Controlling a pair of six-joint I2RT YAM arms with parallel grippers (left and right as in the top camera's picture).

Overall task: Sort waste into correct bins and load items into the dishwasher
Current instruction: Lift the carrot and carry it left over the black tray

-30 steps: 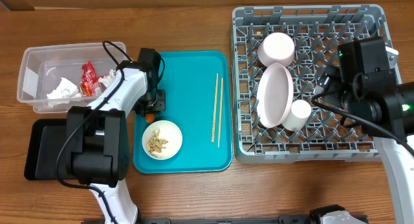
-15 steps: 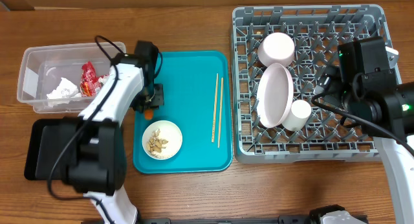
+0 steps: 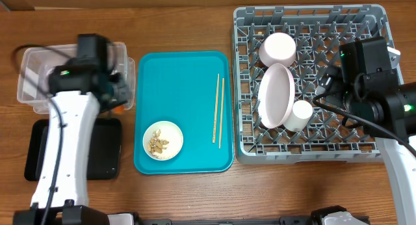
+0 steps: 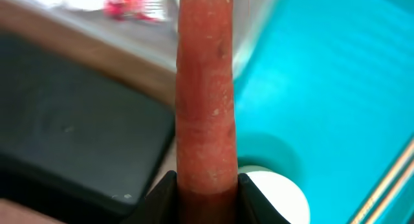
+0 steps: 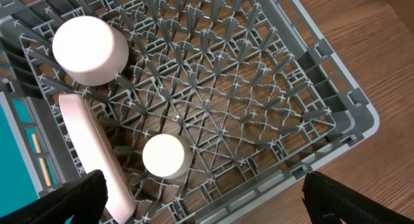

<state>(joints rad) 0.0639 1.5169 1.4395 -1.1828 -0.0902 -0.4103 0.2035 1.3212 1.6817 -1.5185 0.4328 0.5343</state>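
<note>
Item: carrot [image 4: 206, 101], clamped roughly level in left gripper [image 4: 206, 193], at the table's 9 o'clock, between clear tub [image 3: 29, 69] at 10 and black tray [image 3: 107, 150] at 8.
Right gripper [image 5: 217, 201]: spread wide, empty, over rack [image 3: 292, 155] at 3.
Risk: released at the tub's edge, the carrot may land on bare table or in the wrong bin.

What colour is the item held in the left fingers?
Orange; the carrot shows best in left wrist view.

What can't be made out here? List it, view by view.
- Overhead: the left arm covers most of what lies in the clear tub.
- Left wrist: the lower end of the carrot is hidden inside the left end effector; the red wrapper is blurred.
- Right wrist: the right end effector is cut off by the bottom edge.
</note>
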